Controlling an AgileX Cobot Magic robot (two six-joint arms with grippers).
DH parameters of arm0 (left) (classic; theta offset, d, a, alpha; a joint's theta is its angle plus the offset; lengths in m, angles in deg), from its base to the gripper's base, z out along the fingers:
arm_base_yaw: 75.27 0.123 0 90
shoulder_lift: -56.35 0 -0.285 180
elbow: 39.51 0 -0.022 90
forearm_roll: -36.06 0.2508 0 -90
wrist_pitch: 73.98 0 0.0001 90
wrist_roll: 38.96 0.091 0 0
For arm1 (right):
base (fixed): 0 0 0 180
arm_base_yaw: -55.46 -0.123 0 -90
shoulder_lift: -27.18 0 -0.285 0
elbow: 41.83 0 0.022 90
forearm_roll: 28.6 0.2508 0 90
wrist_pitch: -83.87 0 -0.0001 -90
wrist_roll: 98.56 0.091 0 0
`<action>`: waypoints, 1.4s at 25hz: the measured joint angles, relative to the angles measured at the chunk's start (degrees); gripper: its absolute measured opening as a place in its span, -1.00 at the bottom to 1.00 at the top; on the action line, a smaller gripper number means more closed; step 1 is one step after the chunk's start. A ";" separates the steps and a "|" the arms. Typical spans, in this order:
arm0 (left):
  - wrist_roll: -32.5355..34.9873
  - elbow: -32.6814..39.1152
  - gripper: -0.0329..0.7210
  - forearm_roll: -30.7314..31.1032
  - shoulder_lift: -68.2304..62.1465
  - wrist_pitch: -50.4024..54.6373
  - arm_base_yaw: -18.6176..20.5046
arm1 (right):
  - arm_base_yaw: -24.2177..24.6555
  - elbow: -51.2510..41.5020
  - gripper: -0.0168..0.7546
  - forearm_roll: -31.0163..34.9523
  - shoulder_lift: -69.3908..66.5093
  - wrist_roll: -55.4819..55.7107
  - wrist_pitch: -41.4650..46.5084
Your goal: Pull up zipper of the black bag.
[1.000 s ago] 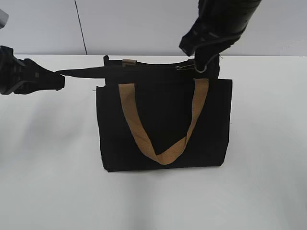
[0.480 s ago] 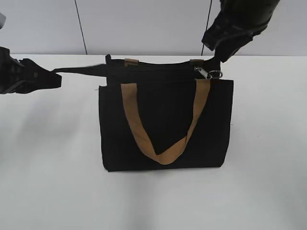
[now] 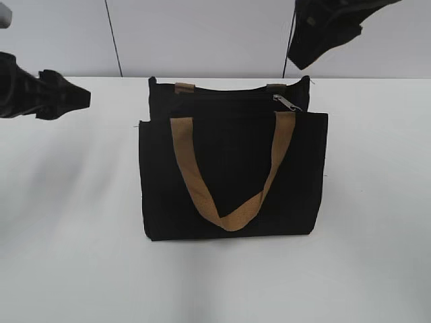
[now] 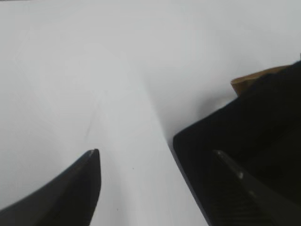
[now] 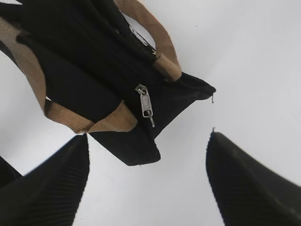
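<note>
Lying flat on the white surface [image 3: 74, 256], the black bag [image 3: 232, 175], between the two end effectors, nothing blocking it. Long axis of the zipper [image 3: 222, 96] left to right along the top edge, pull tab [image 5: 146, 104] lying at the right end, seen sharply only from the right wrist. Left end effector [image 4: 155, 162] spread, empty. Right end effector [image 5: 148, 143] spread above the tab.

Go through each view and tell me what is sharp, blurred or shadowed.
Exterior view: even light, the black bag fairly sharp, faint shadow beneath it. Left wrist view: soft throughout, the left gripper blurred. Right wrist view: the zipper pull tab crisp, the right gripper out of focus.
</note>
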 joint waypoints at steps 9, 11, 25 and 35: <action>-0.04 0.00 0.45 -1.58 5.30 27.47 -21.27 | 0.00 -8.86 0.54 -1.29 11.58 2.54 -0.44; 4.81 0.00 0.45 -6.37 4.67 33.21 -23.70 | 0.00 -13.87 0.54 -1.51 15.23 3.11 -1.29; 80.72 -1.71 0.48 -81.89 15.93 62.86 -29.92 | 0.00 -38.21 0.57 1.05 39.14 6.34 -3.40; 94.52 -1.88 0.61 -96.12 42.64 85.12 -30.16 | 0.00 -54.48 0.58 1.20 58.75 11.03 -0.35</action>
